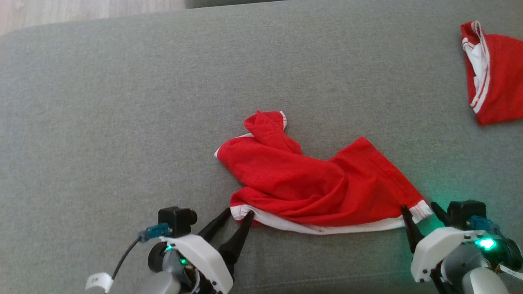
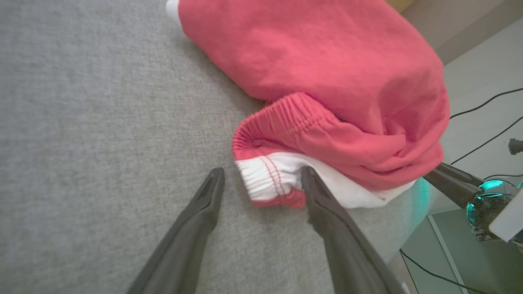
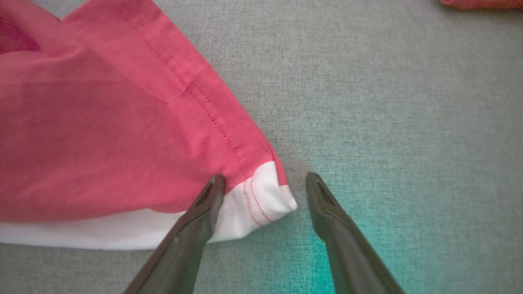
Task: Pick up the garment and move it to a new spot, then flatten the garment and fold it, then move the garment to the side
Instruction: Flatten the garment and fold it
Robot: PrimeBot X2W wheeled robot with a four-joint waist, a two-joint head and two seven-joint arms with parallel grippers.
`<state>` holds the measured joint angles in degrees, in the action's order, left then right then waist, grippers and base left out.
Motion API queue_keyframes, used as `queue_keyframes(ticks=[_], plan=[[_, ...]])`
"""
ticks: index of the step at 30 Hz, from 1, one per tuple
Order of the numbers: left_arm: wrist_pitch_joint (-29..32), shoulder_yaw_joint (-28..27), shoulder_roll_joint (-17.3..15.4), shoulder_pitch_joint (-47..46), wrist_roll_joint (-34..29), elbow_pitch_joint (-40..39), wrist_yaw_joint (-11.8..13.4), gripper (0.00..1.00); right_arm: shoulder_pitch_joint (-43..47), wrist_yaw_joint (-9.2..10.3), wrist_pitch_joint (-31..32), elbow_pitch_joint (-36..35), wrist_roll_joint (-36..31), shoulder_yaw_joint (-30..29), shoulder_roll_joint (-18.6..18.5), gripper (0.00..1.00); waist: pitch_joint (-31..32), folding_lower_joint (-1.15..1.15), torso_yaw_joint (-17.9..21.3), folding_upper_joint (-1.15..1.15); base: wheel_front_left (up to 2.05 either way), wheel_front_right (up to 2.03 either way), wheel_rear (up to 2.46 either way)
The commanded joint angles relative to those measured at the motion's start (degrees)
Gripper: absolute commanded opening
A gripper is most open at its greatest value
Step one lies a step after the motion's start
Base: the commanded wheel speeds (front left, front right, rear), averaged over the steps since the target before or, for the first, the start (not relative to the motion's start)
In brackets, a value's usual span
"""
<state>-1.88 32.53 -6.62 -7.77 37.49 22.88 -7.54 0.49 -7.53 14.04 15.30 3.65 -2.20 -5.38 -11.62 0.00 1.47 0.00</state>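
A grey woven cushion [image 1: 122, 102] carries everything, and its cloth is flat and evenly coloured. A crumpled red garment [image 1: 302, 183] lies on it towards the near middle. Its white side stripe runs along the near side, and a fold of cloth is heaped up at the far side. A second red garment [image 1: 500, 73] with white stripes lies well apart from it, at the far right edge of the cushion
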Motion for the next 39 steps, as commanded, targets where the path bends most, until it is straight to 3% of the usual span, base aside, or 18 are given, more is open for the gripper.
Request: queue_keyframes(ticks=[1,4,6,7,8,9,13,16,21,25,32,35,39], plan=[[-0.17,-1.02,-0.63,-1.93,0.4,-0.02,0.06,1.0,-1.16,0.04,0.02,-0.24,0.38,1.59,-0.19,1.0,-0.09,0.0,0.29,0.0,0.0,0.0,0.0],[-0.61,-0.56,-0.83,-2.3,0.71,0.65,0.06,1.0,-1.44,0.04,-0.11,0.1,0.49,1.74,-0.16,1.0,-0.2,0.0,0.61,0.0,0.0,0.0,0.0],[-0.87,-0.16,-0.95,-2.55,0.87,1.01,0.06,0.88,-1.61,0.04,-0.31,0.28,0.74,1.86,-0.16,1.0,-0.21,0.0,0.75,0.0,0.0,0.0,0.0],[-1.02,-0.02,-0.96,-2.67,1.0,1.19,0.06,0.61,-1.69,0.04,-0.43,0.46,1.43,2.16,-0.11,0.48,-0.17,0.0,0.79,0.0,0.0,0.0,0.0],[-0.97,0.37,-1.01,-2.8,1.15,1.26,0.06,0.24,-1.82,0.04,-0.61,0.66,2.47,2.21,0.02,0.0,-0.09,0.0,0.82,0.0,0.0,0.0,0.0],[-0.82,0.87,-1.16,-2.91,1.3,1.22,0.06,0.0,-1.97,0.04,-0.77,0.83,3.39,2.24,0.12,0.0,0.06,0.0,0.8,0.0,0.0,0.0,0.0],[0.05,2.33,-2.06,-2.51,2.67,-0.19,0.06,0.0,-2.35,0.04,-1.72,0.28,6.62,1.39,0.54,0.0,0.87,0.0,0.78,0.0,0.0,0.0,0.0],[1.32,3.29,-4.06,-1.06,5.3,-5.6,0.06,0.0,-2.26,0.04,-1.79,-2.71,12.24,-0.23,1.22,0.0,1.92,0.0,0.73,0.0,0.0,0.0,0.0],[6.37,3.44,-10.22,2.59,12.66,-26.12,0.06,0.0,-0.32,0.04,2.65,-16.0,26.08,-1.83,1.74,0.0,3.85,0.0,-0.02,0.0,0.0,0.0,0.0],[9.67,0.34,-14.78,3.97,16.99,-44.88,0.81,0.0,2.0,0.04,7.37,-29.26,34.37,-5.65,1.62,0.0,4.93,0.0,-0.58,0.0,0.0,0.0,0.0],[16.14,-4.43,-18.51,0.14,23.18,-66.34,4.25,0.0,2.71,0.04,14.88,-46.18,44.27,-12.04,2.3,0.0,5.17,0.0,-0.73,0.0,0.0,0.0,0.0],[20.27,-5.2,-19.34,-3.64,26.74,-70.2,5.75,0.0,0.97,0.04,17.5,-50.46,49.17,-12.99,2.44,0.0,4.39,0.0,-0.45,0.0,0.0,0.0,0.0],[25.29,-7.03,-19.12,-10.28,30.99,-70.93,9.86,0.0,-2.24,0.04,19.01,-51.99,53.8,-12.88,2.48,0.0,2.35,0.0,0.06,0.0,0.0,0.0,0.0]])
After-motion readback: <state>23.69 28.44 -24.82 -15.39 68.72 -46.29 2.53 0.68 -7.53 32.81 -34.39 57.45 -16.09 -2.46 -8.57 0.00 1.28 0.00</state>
